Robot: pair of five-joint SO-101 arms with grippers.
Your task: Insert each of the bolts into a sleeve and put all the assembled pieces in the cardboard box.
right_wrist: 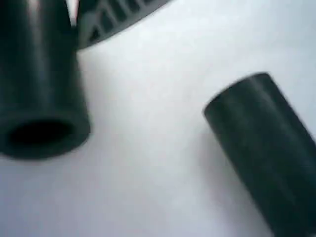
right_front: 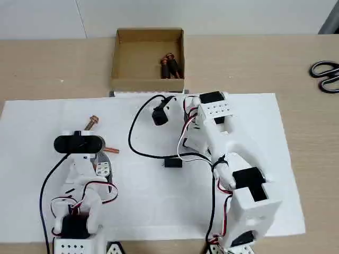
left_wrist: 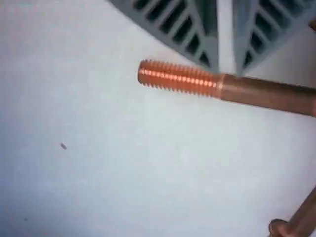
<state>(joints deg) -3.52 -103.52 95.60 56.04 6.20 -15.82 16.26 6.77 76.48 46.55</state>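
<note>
My left gripper is just over a copper bolt, which lies on the white paper with its threaded end sticking out past the grey fingers. A second copper bolt lies loose on the paper just beyond it; its head also appears in the left wrist view. My right gripper is near the paper's far edge, shut on a black sleeve whose open bore faces the camera. Another black sleeve lies on the paper beside it.
The cardboard box stands beyond the paper and holds assembled copper-and-black pieces in its right corner. Scissors lie at the far right of the table. Black cables with a small black part cross the paper's middle.
</note>
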